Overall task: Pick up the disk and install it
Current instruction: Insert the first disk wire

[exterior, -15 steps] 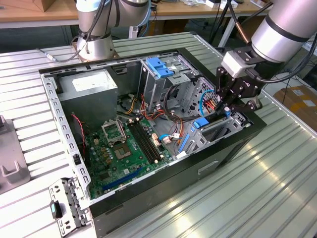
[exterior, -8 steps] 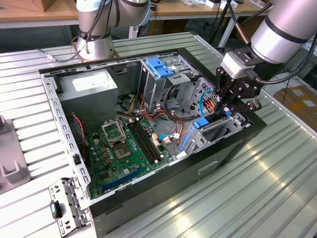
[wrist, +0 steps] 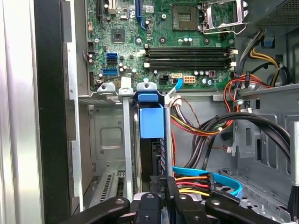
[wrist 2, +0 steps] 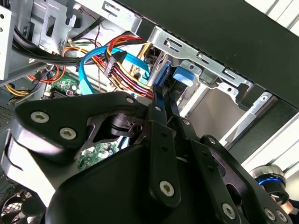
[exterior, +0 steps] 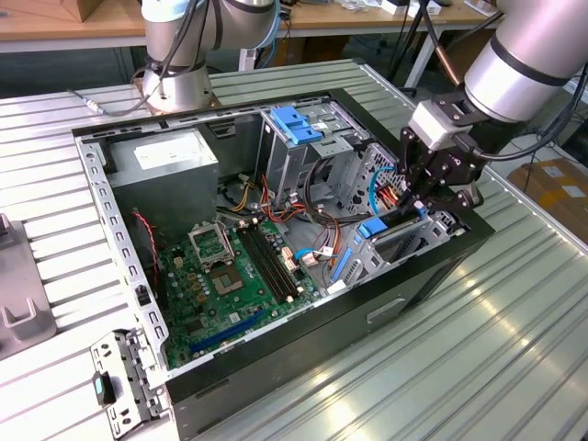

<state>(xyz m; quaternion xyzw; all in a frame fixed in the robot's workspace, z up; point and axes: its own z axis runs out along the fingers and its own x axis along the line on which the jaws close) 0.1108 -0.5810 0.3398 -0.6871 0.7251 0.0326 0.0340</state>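
Observation:
The disk (exterior: 378, 230) stands on edge in the metal drive bay (exterior: 432, 241) at the open computer case's corner, toward the exterior view's right. Its light-blue carrier end (wrist: 151, 122) sits between two upright bay rails, and that carrier also shows in the second wrist view (wrist 2: 183, 74). My gripper (exterior: 413, 209) reaches down into the bay from above. Its two black fingers (wrist: 167, 184) are pressed close together on the disk's near edge. In the second wrist view the gripper (wrist 2: 161, 100) points into the bay with the thin edge between its fingers.
Red, yellow and black wire bundles (wrist: 196, 179) and a looped light-blue cable (wrist 2: 93, 60) lie right beside the bay. The motherboard (exterior: 230, 276) covers part of the case floor. A drive cage with a blue latch (exterior: 296, 124) stands behind. Another arm's base (exterior: 175, 73) is behind the case.

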